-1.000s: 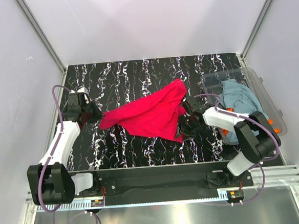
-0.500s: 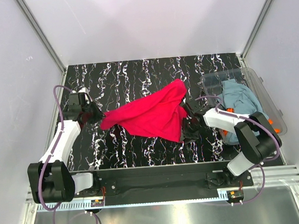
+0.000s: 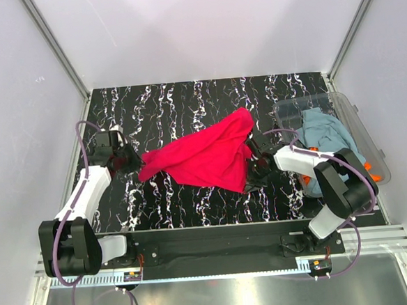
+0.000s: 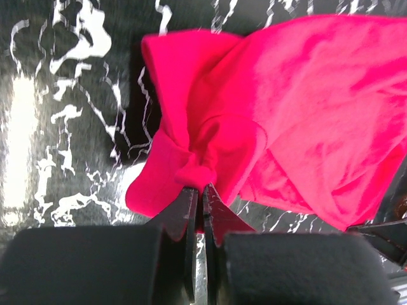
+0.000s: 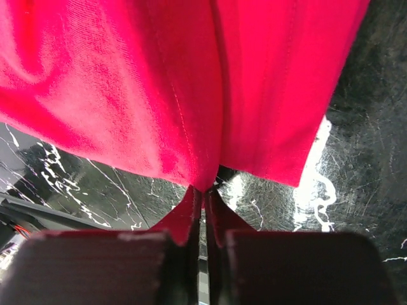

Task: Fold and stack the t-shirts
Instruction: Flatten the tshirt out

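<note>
Enclosure: pale matte walls (image 3: 202, 27) on three sides, around a black table (image 3: 186, 101) veined with white marbling; a metal rail (image 3: 218, 263) runs along the near edge.

Item 1. Red t-shirt (image 3: 207, 156): crimson, plain, no print. It is stretched across the middle of the table in a slanted, wrinkled band, its far right corner reaching toward the back. It serves as the landmark for all entries below.

Item 2. Left gripper (image 4: 202, 190): at the red t-shirt's left end. The jaws are pressed together on a small bunched knot of the cloth, with the fabric fanning out beyond the tips.

Item 3. Right gripper (image 5: 203, 194): at the red t-shirt's near right edge. The jaws are closed, pinching a fold of the cloth, which hangs in pleats above the fingertips.

Item 4. Clear plastic tub (image 3: 291, 108): right of the red t-shirt, beside the right-hand wall, set at an angle.

Item 5. Grey-blue t-shirt (image 3: 326, 137): crumpled inside the tub, right of the red t-shirt and apart from it.

Item 6. Orange t-shirt (image 3: 377, 176): only small patches show under the grey-blue cloth, farthest right of the red t-shirt; its shape cannot be told.

Item 7. Purple cables (image 3: 81, 143): looped along both arms, on either side of the red t-shirt.
</note>
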Robot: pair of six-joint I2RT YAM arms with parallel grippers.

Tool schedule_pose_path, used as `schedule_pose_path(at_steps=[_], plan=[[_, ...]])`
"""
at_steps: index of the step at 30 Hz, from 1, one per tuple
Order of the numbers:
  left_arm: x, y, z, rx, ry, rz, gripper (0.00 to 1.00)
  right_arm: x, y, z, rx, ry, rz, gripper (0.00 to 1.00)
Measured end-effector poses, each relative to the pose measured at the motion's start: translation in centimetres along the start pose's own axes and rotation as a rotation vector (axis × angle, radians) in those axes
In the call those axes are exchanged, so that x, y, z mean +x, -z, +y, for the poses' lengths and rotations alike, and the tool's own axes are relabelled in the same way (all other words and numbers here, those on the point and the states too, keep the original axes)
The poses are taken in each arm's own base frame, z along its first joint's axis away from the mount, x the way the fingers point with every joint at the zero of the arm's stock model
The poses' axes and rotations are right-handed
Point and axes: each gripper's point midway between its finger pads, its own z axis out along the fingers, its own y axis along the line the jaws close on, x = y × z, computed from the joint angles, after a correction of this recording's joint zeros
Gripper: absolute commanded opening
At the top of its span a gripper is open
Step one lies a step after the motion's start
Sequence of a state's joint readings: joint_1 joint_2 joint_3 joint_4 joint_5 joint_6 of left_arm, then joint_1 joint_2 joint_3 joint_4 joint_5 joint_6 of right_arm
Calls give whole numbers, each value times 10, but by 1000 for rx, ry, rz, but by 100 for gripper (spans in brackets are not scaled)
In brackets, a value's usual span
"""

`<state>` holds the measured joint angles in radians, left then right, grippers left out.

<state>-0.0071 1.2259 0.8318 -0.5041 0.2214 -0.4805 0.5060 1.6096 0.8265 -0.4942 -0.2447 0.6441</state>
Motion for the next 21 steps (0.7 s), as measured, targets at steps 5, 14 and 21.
schedule_pose_path(at_steps=[5,14,21], plan=[[14,-3,6,-12,27,37,72,0,3,-4,19,12,-9,0],[25,-6,10,-19,57,65,87,2,35,-14,58,55,-66,0],[30,5,29,-120,124,8,60,4,51,-24,87,60,-86,0]])
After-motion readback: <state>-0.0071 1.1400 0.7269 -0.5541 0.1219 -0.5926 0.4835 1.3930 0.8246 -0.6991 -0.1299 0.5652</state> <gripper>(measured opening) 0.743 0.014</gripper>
